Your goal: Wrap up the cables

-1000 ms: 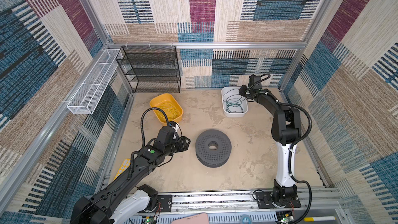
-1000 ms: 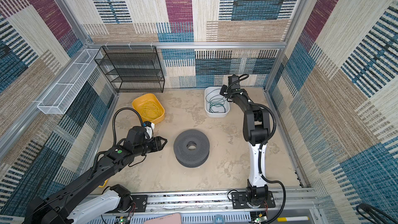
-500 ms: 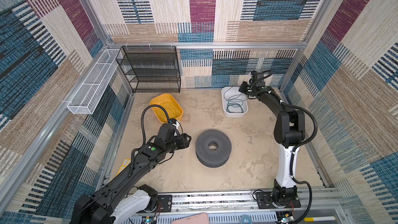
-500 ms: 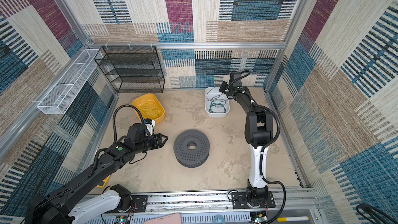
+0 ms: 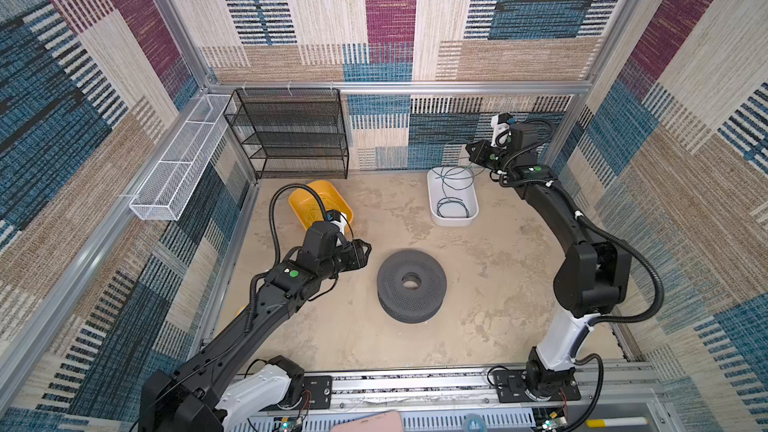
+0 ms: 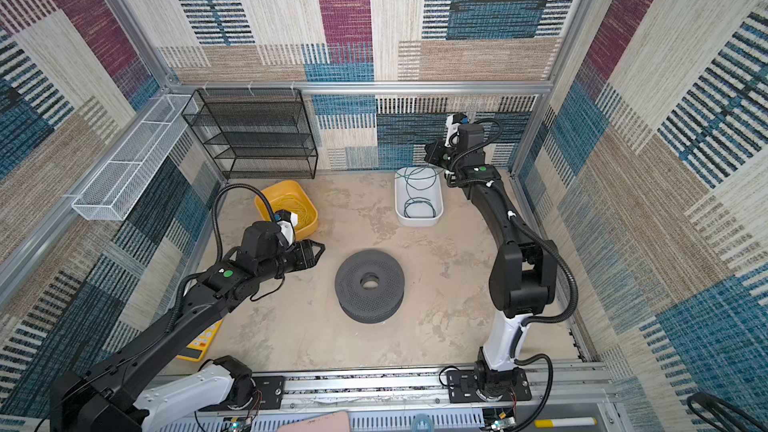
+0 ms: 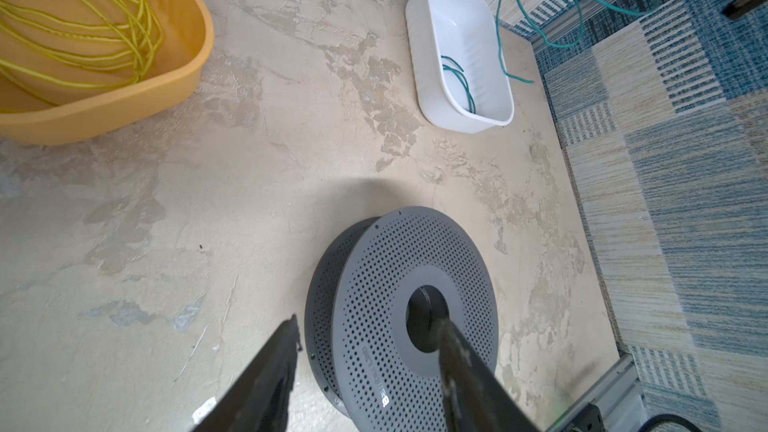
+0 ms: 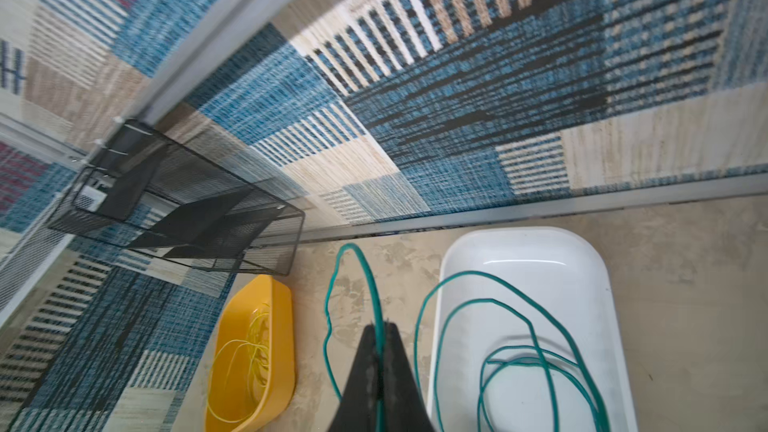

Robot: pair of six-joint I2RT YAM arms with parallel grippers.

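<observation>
Left wrist view: left gripper hung half open and empty close beside the bare grey spool, whose embossed lettering was too faint to read. Beyond the spool, right gripper was pinched shut on a strand of teal cable, which hung largely in loose loops above the white tub, a few coils still inside. By the look of it, no winding had begun.

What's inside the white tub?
Loops of the teal-green cable lie inside the white tub. Several loose loops rise out to the right end effector, which is shut on the cable. Nothing else shows, and hardly anything is covered.
</observation>
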